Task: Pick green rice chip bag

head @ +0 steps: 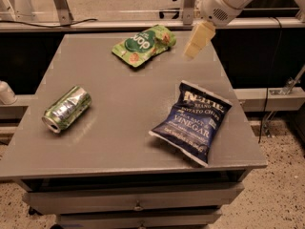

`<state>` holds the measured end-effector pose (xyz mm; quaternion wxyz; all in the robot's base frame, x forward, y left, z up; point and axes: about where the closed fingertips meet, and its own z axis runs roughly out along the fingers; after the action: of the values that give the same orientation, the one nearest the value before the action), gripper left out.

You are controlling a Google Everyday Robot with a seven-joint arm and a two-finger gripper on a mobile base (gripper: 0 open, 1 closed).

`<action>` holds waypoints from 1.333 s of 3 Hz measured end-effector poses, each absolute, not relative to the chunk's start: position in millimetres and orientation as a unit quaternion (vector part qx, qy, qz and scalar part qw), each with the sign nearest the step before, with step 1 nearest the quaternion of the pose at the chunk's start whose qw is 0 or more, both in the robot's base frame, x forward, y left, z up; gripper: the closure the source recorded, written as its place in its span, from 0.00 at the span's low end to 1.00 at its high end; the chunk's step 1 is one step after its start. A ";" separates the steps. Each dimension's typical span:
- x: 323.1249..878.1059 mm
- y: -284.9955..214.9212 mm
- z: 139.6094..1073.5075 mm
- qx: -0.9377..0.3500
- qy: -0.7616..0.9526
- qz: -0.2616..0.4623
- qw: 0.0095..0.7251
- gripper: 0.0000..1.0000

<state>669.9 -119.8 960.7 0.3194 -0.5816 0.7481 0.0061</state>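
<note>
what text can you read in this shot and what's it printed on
"VINEGAR": large white letters on the dark blue chip bag.
"POTATO": smaller, above it; the brand word on top is too blurred.
"pop": upside down, on the dark logo of the green rice chip bag; its small print is unreadable.
The crushed green can: nothing readable.
The hand, hovering right of the green bag, bears no text.

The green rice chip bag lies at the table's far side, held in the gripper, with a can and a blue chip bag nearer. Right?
Not held: the camera view shows the gripper hovering beside the green rice chip bag, apart from it. The bag does lie at the table's far side, with the can and blue chip bag nearer.
</note>
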 end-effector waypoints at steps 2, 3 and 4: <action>725.5 -108.5 934.1 -0.536 0.746 0.057 0.390 0.00; 769.3 -99.3 911.4 -0.501 0.750 0.107 0.418 0.00; 799.0 -82.3 891.2 -0.484 0.750 0.149 0.426 0.00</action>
<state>799.0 -82.3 891.2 0.4257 -0.4844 0.7496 0.1491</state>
